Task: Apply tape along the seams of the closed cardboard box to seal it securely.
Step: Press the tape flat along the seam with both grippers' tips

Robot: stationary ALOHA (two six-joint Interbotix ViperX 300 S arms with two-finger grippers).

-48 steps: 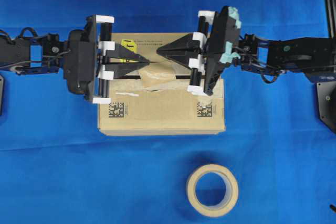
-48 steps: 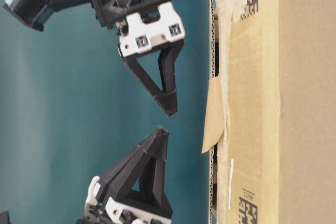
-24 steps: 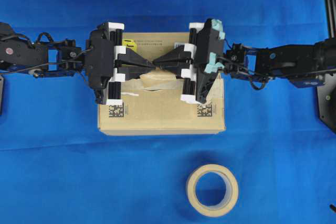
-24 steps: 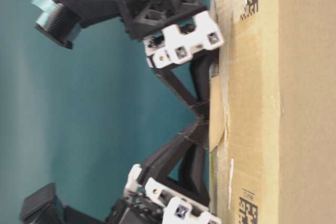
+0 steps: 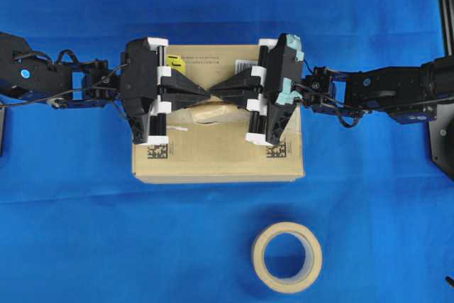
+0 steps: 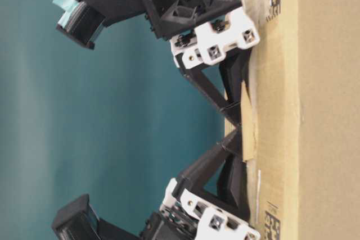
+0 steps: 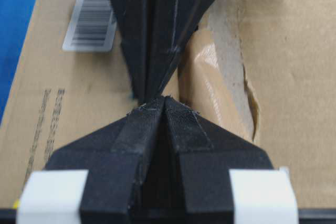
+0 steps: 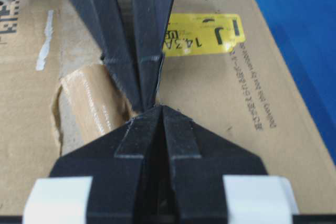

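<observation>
Two closed grippers, the left gripper (image 5: 200, 92) and right gripper (image 5: 217, 92), meet tip to tip on the cardboard box (image 5: 213, 157), holding nothing, apparently pressing one piece of tape (image 5: 213, 112) down across the seam (image 5: 240, 106). One roll (image 5: 286, 257) lies near, well apart.

Brown cardboard box (image 5: 213, 157), blue cloth (image 5: 106, 232)

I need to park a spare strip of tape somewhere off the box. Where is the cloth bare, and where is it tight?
Bare blue cloth lies in front of the cardboard box, left of the tape roll, and behind the box. It is crowded over the box top, where the left end effector and right end effector meet, both shut.
</observation>
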